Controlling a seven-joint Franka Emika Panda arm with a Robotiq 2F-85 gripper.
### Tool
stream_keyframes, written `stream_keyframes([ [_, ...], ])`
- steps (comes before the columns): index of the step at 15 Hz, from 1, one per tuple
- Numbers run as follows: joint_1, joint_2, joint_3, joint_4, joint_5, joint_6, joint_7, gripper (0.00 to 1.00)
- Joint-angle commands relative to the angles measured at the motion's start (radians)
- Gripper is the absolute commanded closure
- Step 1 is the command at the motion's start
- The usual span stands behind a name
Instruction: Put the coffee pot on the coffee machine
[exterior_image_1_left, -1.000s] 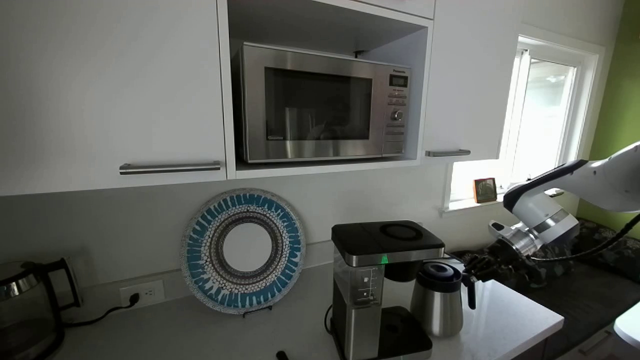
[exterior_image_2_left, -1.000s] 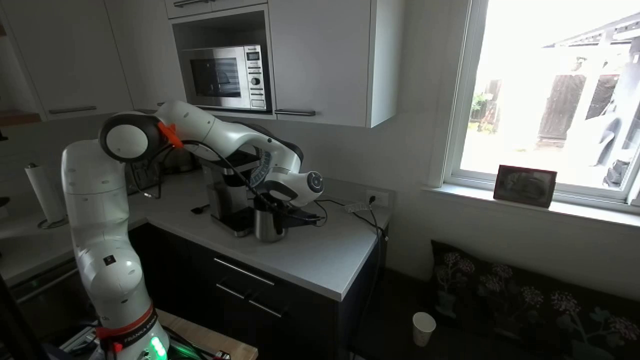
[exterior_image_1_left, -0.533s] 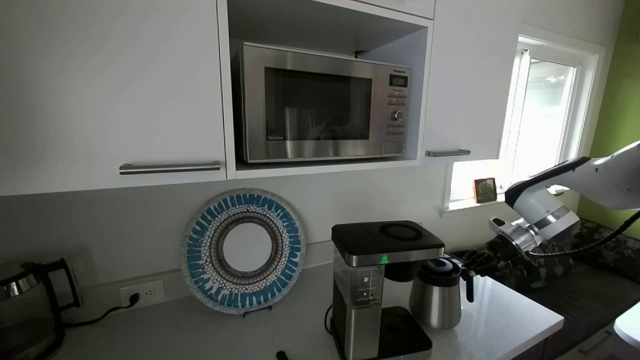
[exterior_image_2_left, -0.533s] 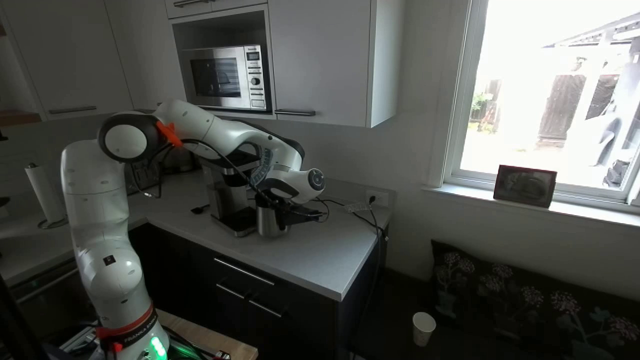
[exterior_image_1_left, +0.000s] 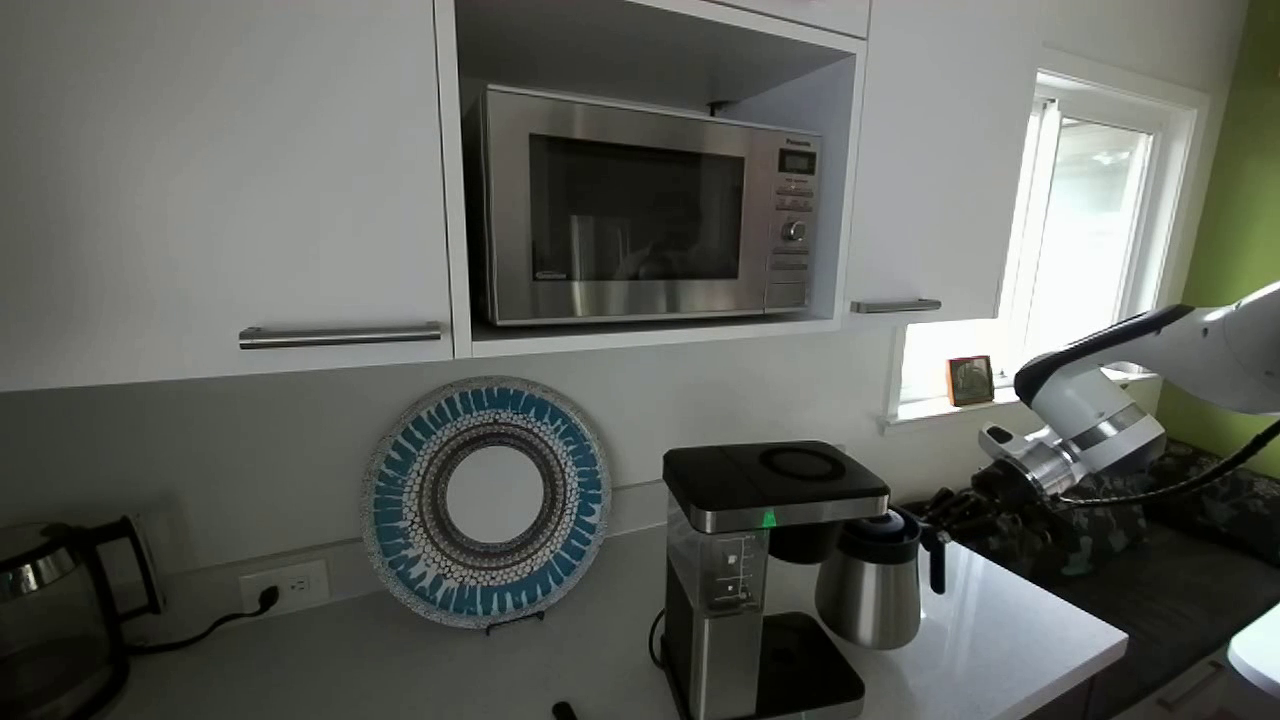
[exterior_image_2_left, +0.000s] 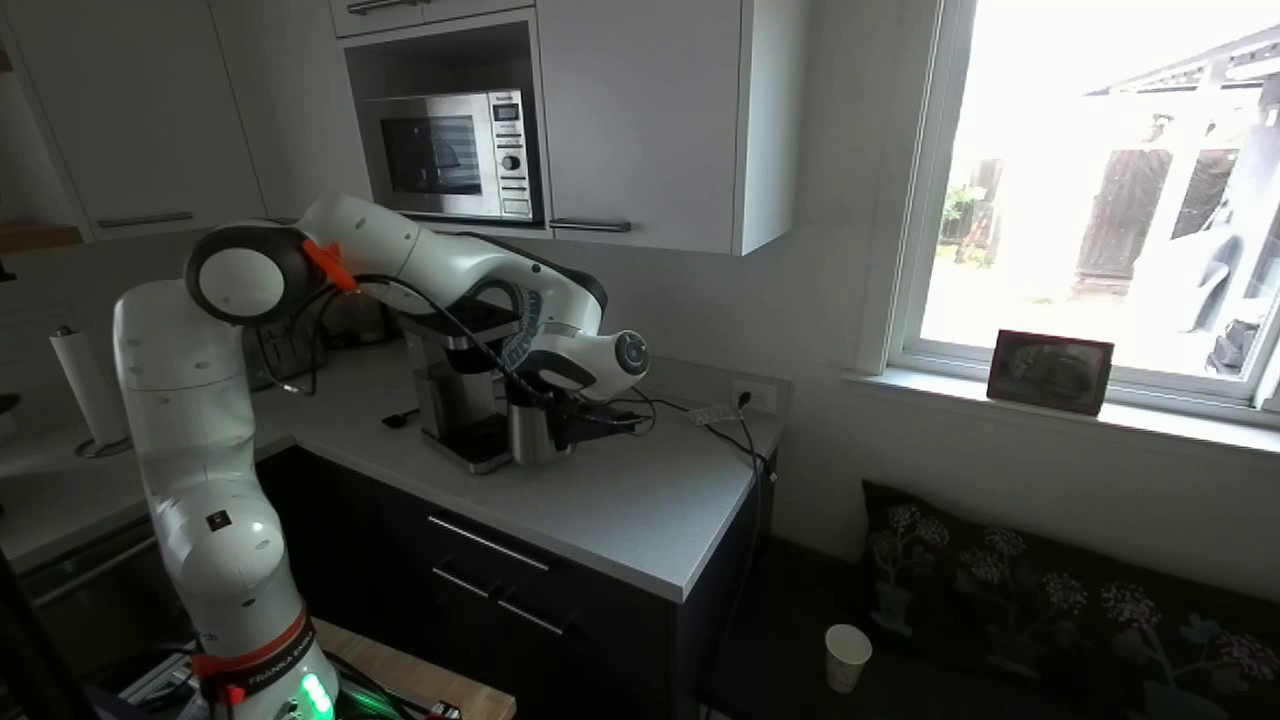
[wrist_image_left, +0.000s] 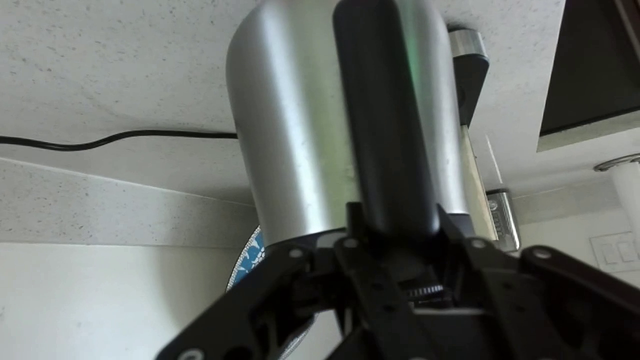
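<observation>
The steel coffee pot (exterior_image_1_left: 868, 600) hangs just above the counter, right beside the coffee machine (exterior_image_1_left: 728, 650) in an exterior view. It leans a little, its bottom tipped toward the machine. My gripper (wrist_image_left: 400, 220) is shut on the pot's black handle (wrist_image_left: 382, 115), one finger on each side of it. In an exterior view the machine's dark base plate (exterior_image_1_left: 800, 665) shows bare, with the pot outside it to the right. The pot's black lid (exterior_image_1_left: 880, 540) sits at about the height of the brew basket. From another side, the pot (exterior_image_2_left: 535, 437) is partly covered by my wrist.
A steel microwave (exterior_image_1_left: 640, 200) sits in the cabinet above. A patterned round plate (exterior_image_1_left: 395, 500) leans on the wall, and a glass kettle (exterior_image_1_left: 60, 620) stands far left. Cables (exterior_image_2_left: 700, 415) lie on the counter (exterior_image_2_left: 640, 520) behind the pot.
The pot has risen off the counter with my gripper and drifted slightly toward the machine. Its bottom has swung a little, so it tilts more than before. The grip stays the same.
</observation>
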Motion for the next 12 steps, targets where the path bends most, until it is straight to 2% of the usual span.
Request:
stream_keyframes([
  [1, -0.008, -0.028, -0.006, 0.01, 0.05, -0.063, -0.01, 0.92],
  [12, 0.019, -0.024, 0.015, 0.002, 0.059, -0.068, -0.007, 0.92],
])
